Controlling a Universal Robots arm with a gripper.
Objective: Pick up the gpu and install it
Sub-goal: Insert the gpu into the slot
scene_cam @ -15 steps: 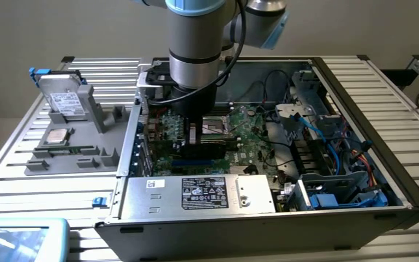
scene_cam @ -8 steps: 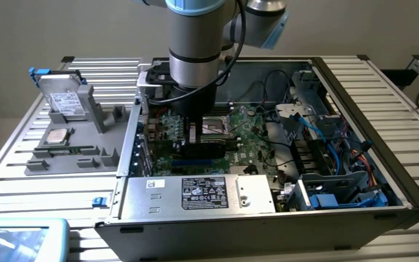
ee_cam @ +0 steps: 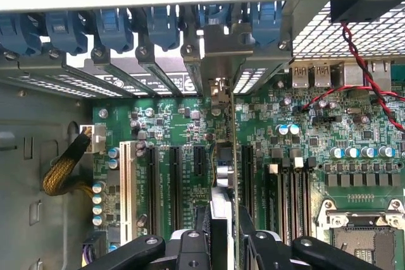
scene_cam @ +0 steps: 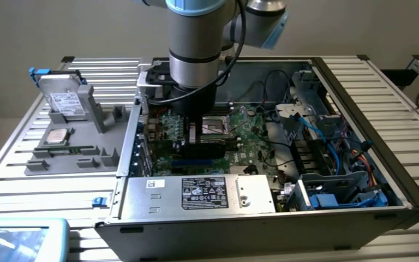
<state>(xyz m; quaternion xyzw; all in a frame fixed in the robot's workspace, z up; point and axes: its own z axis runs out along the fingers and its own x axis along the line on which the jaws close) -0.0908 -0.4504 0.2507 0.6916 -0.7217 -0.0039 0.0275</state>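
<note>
The gpu (scene_cam: 213,145) stands on edge inside the open computer case (scene_cam: 384,164), low over the green motherboard (scene_cam: 250,136). In the wrist view the gpu (ee_cam: 223,175) appears edge-on as a thin strip running between two black expansion slots. Its metal bracket end (ee_cam: 218,88) reaches the rear slot openings under the blue clips. My gripper (scene_cam: 193,140) reaches straight down into the case and is shut on the card's top edge. The gripper (ee_cam: 224,235) has one black finger on each face of the card. Whether the card sits fully in a slot I cannot tell.
A silver power supply (scene_cam: 195,194) fills the case's near side. Blue cables and drive bays (scene_cam: 326,158) crowd the exterior view's right. A grey fixture (scene_cam: 71,153) outside the case holds a hard drive (scene_cam: 65,101). A yellow-sleeved cable (ee_cam: 63,169), red wires (ee_cam: 354,61) and the CPU socket (ee_cam: 364,238) flank the slots.
</note>
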